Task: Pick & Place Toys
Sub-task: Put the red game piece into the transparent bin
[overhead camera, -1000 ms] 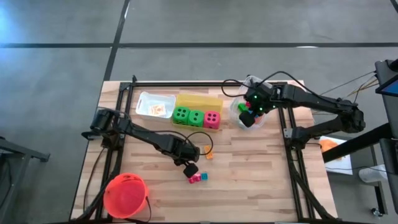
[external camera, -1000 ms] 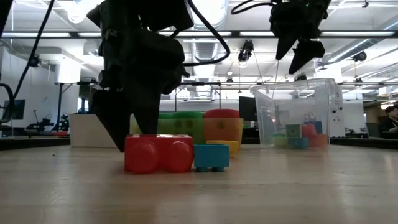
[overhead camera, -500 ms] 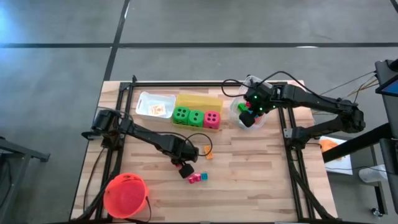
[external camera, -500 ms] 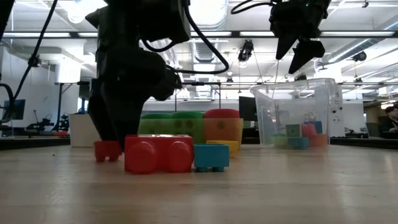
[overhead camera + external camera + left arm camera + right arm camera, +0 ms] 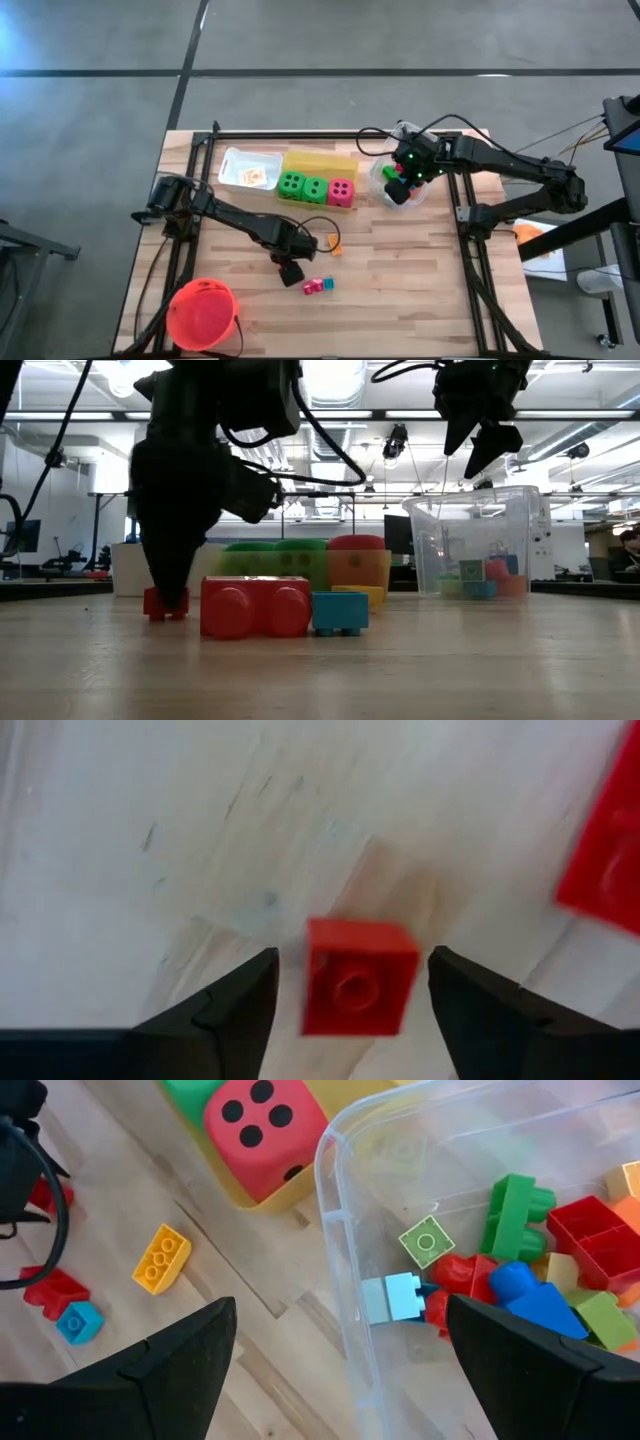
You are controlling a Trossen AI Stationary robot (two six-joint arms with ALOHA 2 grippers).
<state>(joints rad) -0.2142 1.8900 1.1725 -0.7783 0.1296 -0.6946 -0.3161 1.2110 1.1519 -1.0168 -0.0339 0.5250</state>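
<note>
Left gripper [image 5: 345, 995] straddles a small red block [image 5: 358, 977] on the table [image 5: 400, 270], fingers apart, not yet gripping. Right gripper [image 5: 340, 1355] hangs spread wide over the clear bin [image 5: 420, 1140].

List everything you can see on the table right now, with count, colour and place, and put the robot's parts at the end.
Small red plastic block: one, red, on the table between the left pincer's fingers.
Larger red block: one, red, beside it.
Small blue block: one, blue, touching the larger red block.
Yellow studded block: one, yellow, loose on the table.
Black-dotted dice: three, two green and one pink-red, in a row inside the yellow bin.
White bin: one, left of the yellow bin.
Clear plastic bin: one, holding mixed blocks.
Orange-red bucket: one, near-left corner.
Left pincer: down at the small red block.
Right pincer: open, above the clear bin.
</note>
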